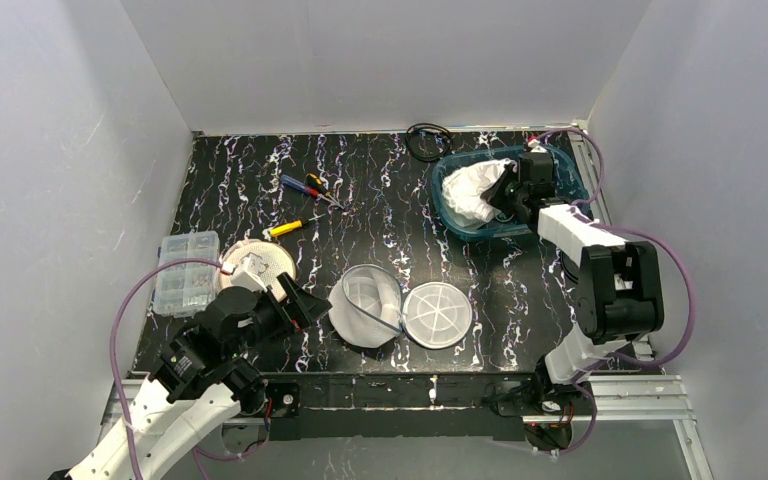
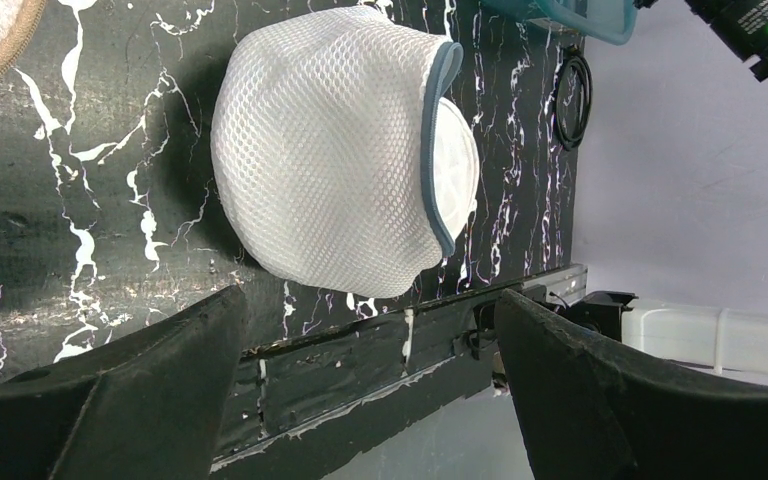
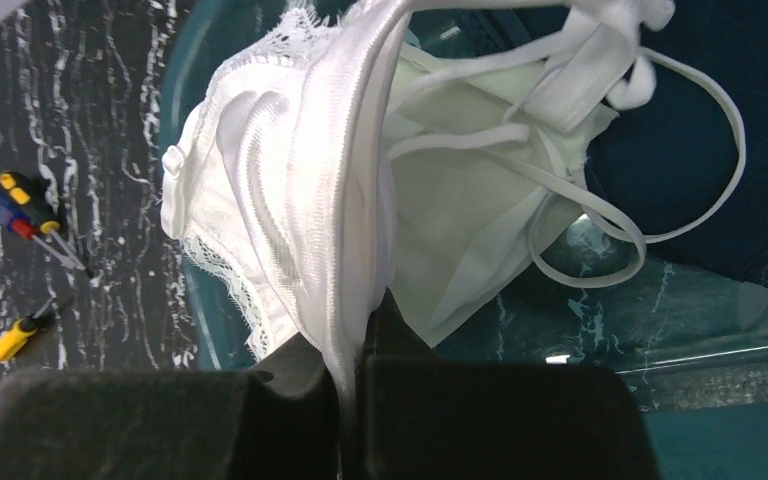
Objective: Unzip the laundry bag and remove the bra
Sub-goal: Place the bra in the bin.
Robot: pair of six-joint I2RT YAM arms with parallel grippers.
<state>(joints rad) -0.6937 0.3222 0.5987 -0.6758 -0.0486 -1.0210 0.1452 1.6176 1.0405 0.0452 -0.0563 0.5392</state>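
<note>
The white mesh laundry bag (image 1: 365, 305) (image 2: 320, 150) lies near the table's front edge, its grey-blue zip rim gaping toward its round mesh lid (image 1: 437, 314). My left gripper (image 1: 305, 305) (image 2: 368, 300) hovers just left of the bag, open, with nothing between its fingers. The white lace bra (image 1: 472, 190) (image 3: 290, 180) hangs over the teal bin (image 1: 440, 205) at the back right. My right gripper (image 1: 508, 195) (image 3: 350, 340) is shut on the bra's edge, and the straps trail down into the bin.
A dark blue cloth (image 3: 720, 130) lies in the bin. Screwdrivers (image 1: 305, 185) and a yellow tool (image 1: 290, 228) lie mid-table. A clear organiser box (image 1: 185, 272) and a beige mesh disc (image 1: 260, 262) sit at left. A black cable ring (image 1: 427, 140) lies at the back.
</note>
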